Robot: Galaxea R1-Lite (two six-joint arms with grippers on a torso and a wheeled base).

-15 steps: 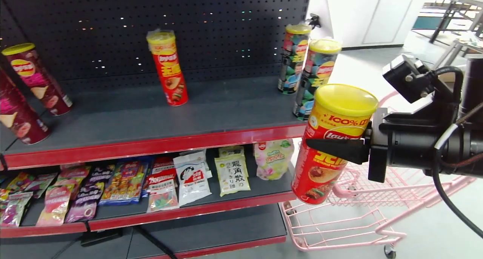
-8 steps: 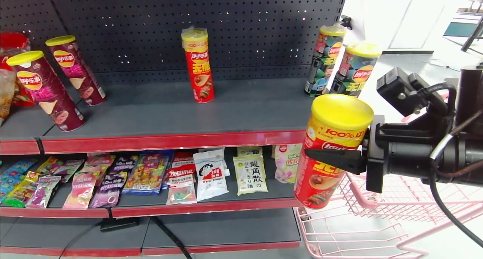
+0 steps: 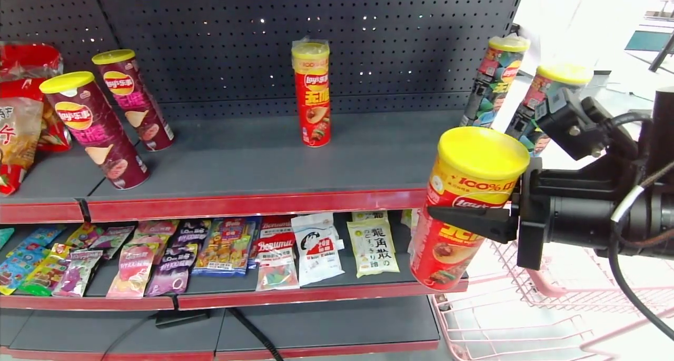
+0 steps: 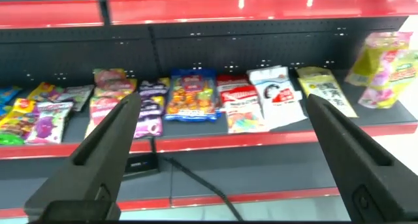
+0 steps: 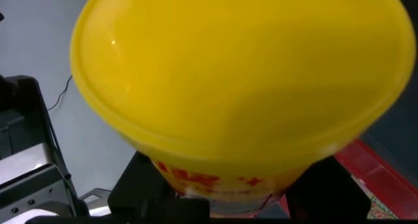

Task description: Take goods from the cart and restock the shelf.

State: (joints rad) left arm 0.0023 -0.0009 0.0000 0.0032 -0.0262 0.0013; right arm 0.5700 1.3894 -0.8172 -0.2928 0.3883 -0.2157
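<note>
Since right pincer (image 3: 457, 213) grips red chip can (image 3: 447, 256) mid-body, clenched tight, can hangs in it above pink cart (image 3: 526, 319), short of upper shelf (image 3: 253, 166). Left pincer (image 4: 222, 103) spread wide, holding nothing. Your step, by my judgement: raise base clear of red shelf lip ahead of pincer, carry in, set down flat near matching red can (image 3: 311, 92) far beyond. Long axis near vertical, yellow lid up, leaning slightly toward wrist.

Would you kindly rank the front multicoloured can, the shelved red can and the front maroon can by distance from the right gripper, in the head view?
1. Front multicoloured can, right end of the top shelf.
2. Shelved red can, mid-shelf.
3. Front maroon can, left end.
</note>
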